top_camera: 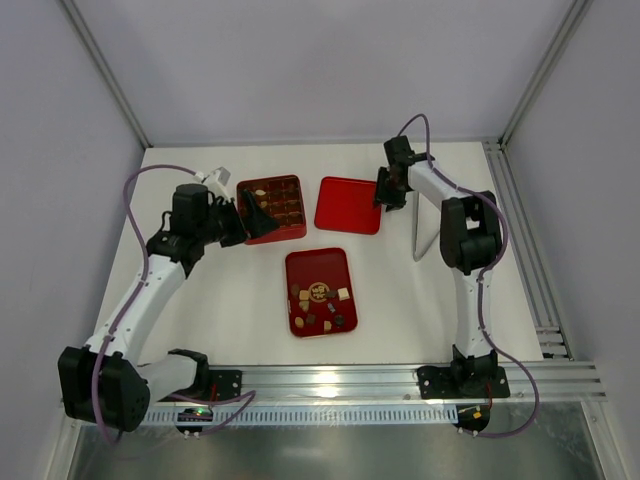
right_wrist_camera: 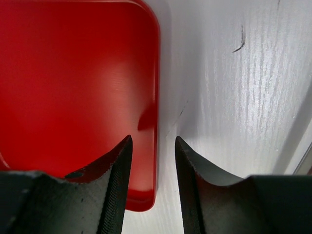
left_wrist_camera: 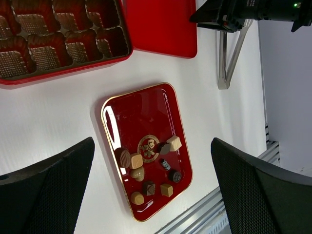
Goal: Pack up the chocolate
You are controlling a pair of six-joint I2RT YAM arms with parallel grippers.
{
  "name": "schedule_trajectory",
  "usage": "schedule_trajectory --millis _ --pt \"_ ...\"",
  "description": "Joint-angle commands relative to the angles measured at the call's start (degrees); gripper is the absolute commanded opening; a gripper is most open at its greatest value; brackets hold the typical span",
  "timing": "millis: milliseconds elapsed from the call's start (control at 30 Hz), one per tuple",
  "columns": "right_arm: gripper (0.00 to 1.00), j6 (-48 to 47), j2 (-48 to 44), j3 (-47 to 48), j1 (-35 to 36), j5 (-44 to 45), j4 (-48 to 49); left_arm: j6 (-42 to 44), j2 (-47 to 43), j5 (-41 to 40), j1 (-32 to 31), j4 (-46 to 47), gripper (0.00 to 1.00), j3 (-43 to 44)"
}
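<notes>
Red, gold-rimmed oblong tray (top_camera: 318, 265), its long axis running near to far at the middle of the white surface (top_camera: 400, 300), carries the small brown and cream chocolate pieces (top_camera: 320, 300) scattered over its near half. Only the left wrist view separates them into square and round shapes, too small to show a heading, and it shows the left end effector (top_camera: 258, 218) spread wide beside the red compartmented box (top_camera: 272, 200) at far left. Only the right wrist view shows the right end effector (right_wrist_camera: 153, 139) narrowed astride the right rim of the flat red lid (right_wrist_camera: 73, 73), gaps showing either side.

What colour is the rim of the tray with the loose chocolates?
Gold: the rim is a thin line round the red tray. Best in the left wrist view.
</notes>
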Motion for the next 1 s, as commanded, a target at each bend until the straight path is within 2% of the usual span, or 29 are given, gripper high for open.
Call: schedule_trajectory --millis 0,300,400,433,667,967 --pt "0.41 -0.3 0.5 2.5 0.7 4.1 -0.3 -1.4 0.7 2.4 -0.5 2.8 0.99 2.1" --pt "0.22 -0.4 2.4 2.5 1.8 6.6 0.0 -3.9 7.0 -0.1 -4.6 3.5 1.00 7.3" --pt "0.06 -0.4 2.5 2.0 1.8 6.1 0.6 -4.7 11.1 -1.9 -7.2 4.0 1.00 10.6" --pt "0.04 -0.4 2.5 2.0 1.8 6.0 0.6 -5.1 12.3 -2.2 -7.6 4.7 1.00 11.5" --pt "0.04 0.9 -0.8 2.1 0.9 3.7 1.0 -5.5 24.8 -3.1 -9.5 6.3 1.00 20.8" --pt "0.04 1.3 -6.3 1.7 -1.2 0.2 0.2 -3.9 39.1 0.2 -9.5 6.4 1.00 32.7"
